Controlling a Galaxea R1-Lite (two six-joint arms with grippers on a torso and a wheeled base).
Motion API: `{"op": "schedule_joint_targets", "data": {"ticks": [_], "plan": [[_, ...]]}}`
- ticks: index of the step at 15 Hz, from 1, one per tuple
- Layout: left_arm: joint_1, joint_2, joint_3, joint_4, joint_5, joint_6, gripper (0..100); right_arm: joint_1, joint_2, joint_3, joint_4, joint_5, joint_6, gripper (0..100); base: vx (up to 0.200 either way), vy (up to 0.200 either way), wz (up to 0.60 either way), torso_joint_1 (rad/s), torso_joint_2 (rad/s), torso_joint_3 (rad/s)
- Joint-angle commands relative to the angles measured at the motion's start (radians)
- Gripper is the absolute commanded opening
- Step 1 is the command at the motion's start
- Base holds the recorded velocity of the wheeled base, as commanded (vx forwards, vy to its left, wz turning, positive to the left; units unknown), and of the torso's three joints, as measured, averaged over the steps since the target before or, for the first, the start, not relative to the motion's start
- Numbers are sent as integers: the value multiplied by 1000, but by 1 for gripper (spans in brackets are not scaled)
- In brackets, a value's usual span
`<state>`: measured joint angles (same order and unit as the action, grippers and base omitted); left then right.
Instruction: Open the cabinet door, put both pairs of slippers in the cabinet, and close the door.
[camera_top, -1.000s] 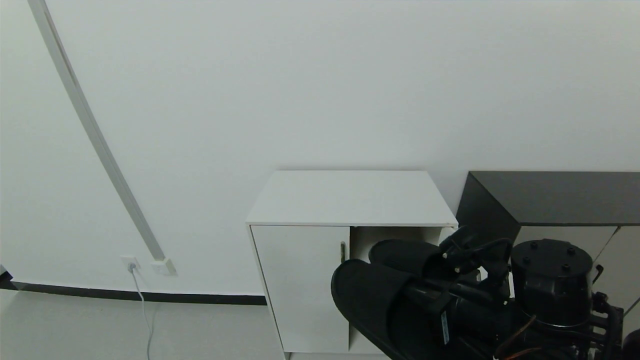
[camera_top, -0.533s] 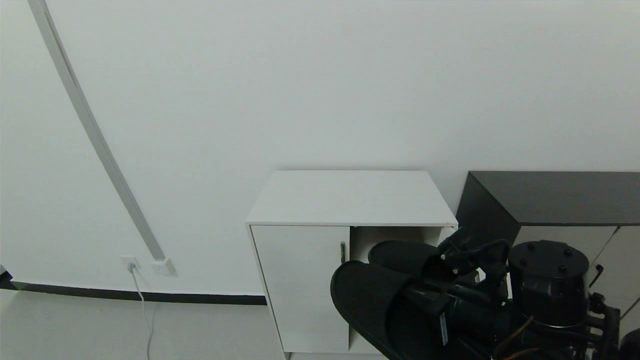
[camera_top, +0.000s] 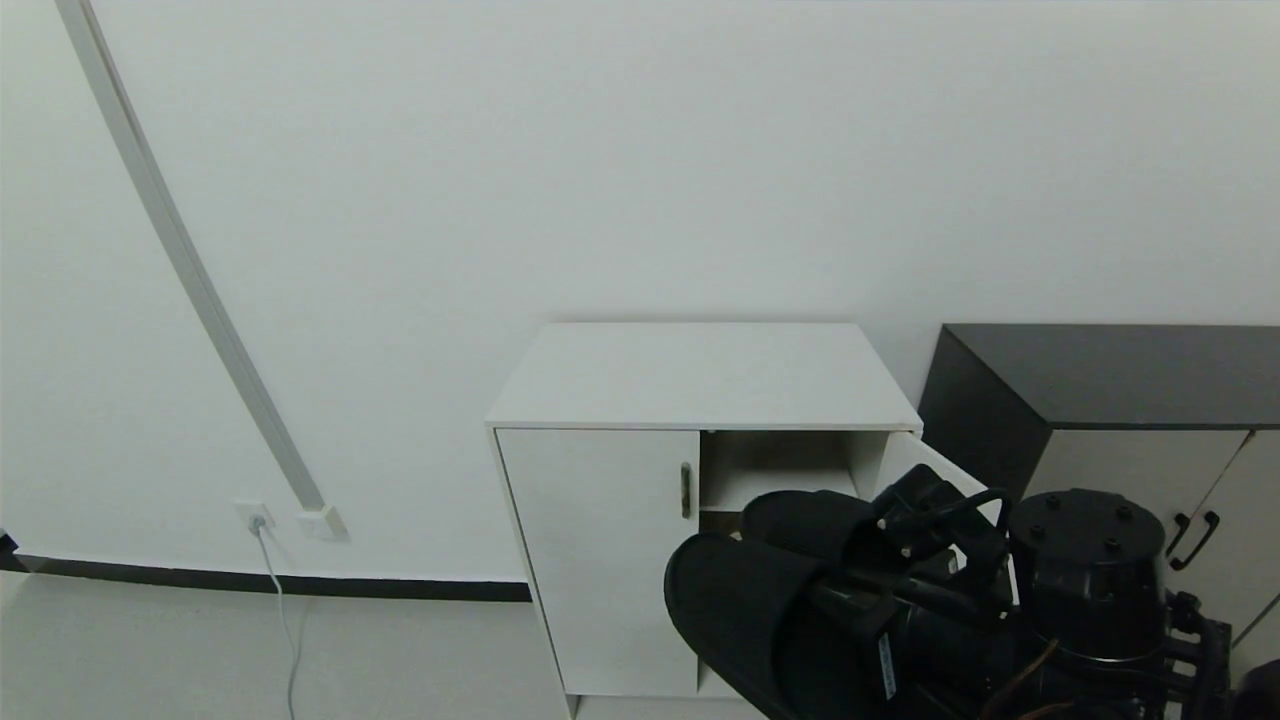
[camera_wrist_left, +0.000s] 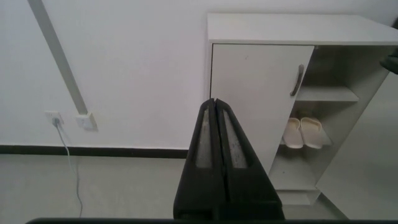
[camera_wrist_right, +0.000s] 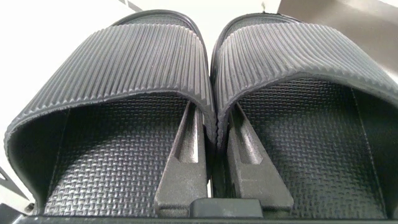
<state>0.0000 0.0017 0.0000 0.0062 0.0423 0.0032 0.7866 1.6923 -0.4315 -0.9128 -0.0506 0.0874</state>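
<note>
Right now my right hand (camera_wrist_right: 213, 118) grips the pair of black ribbed rubber slippers (camera_wrist_right: 149, 68), one finger tucked under the strap of each, pinching their adjoining inner sides so the two are held side by side. In the head view the black slippers (camera_top: 760, 600) hang in the air in front of the white two-door cabinet (camera_top: 690, 375), before its open half and apart from it. The cabinet's right door (camera_top: 935, 465) is swung open, while its left door (camera_top: 595, 555) with the slim metal handle (camera_top: 685, 490) is shut. My left hand (camera_wrist_left: 215, 109) is closed, its fingers pressed together with nothing between them, held off from the cabinet (camera_wrist_left: 298, 28) and facing it. Inside, below the upper shelf (camera_wrist_left: 326, 93), a pair of cream slippers (camera_wrist_left: 305, 132) lies side by side on the next shelf, close to the edge of the shut door. A dark cabinet (camera_top: 1100, 370) stands just beside the white one.
</note>
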Motion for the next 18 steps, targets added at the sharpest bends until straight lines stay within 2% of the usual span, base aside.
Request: {"op": "schedule_joint_targets", "data": {"ticks": [1, 6, 18], "plan": [[0, 0, 0, 0, 1, 0, 0, 0, 4, 0, 0, 0, 0, 0, 0, 0, 0, -163, 369, 212], [0, 0, 0, 0, -1, 1, 0, -1, 6, 2, -17, 0, 0, 0, 0, 0, 0, -178, 411, 230], [0, 0, 0, 0, -1, 1, 0, -12, 56, 14, -86, 0, -2, 0, 0, 0, 0, -214, 536, 319]]}}
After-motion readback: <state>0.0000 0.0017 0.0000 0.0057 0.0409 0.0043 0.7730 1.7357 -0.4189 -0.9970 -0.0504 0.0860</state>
